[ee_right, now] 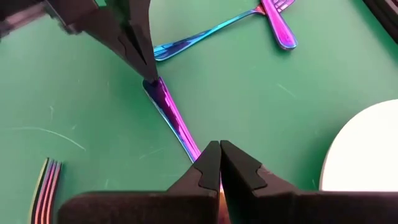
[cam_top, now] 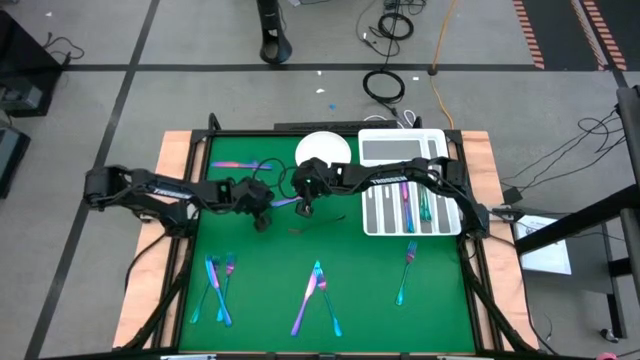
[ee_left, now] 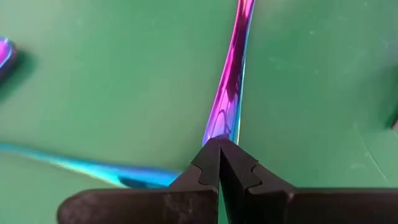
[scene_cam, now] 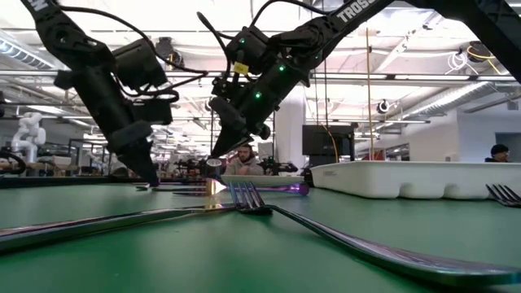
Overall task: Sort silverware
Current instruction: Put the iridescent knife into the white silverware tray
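Both grippers pinch one purple knife (ee_right: 171, 112) (held up off the green mat (cam_top: 270, 290)): left gripper (ee_left: 219, 146) at one end, right gripper (ee_right: 219, 149) at the other.

Two dark grippers (scene_cam: 151, 167) (scene_cam: 218, 146) reach down to the green table (scene_cam: 244, 252). A fork (scene_cam: 244, 198) lies near, crossed handles spreading. A white tray (scene_cam: 407, 177) sits far right.
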Available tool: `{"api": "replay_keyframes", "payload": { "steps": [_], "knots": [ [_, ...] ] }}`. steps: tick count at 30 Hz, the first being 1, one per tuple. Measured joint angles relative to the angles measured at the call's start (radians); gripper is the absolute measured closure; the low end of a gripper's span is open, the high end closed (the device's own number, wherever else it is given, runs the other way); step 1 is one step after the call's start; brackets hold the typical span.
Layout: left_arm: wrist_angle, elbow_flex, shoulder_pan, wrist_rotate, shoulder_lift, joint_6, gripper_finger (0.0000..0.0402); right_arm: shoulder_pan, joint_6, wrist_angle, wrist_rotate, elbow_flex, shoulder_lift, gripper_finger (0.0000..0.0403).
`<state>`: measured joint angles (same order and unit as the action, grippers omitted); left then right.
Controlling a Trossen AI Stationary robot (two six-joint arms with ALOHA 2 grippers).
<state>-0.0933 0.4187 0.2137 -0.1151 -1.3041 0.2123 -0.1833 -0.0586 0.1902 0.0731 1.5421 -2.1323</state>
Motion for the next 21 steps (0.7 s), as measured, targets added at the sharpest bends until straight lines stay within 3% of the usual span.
{"api": "replay_keyframes", "payload": {
  "steps": [15, 21],
  "knots": [
    [0.045, 0.006, -0.020, -0.007, -0.091, 0.019, 0.0401, 0.000, 0.045, 0.027, 0.000, 0.002, 0.000, 0.0403],
    [0.063, 0.001, -0.034, -0.027, -0.072, 0.000, 0.0401, -0.001, 0.074, 0.063, 0.000, 0.002, 0.000, 0.0397]
  ]
}}
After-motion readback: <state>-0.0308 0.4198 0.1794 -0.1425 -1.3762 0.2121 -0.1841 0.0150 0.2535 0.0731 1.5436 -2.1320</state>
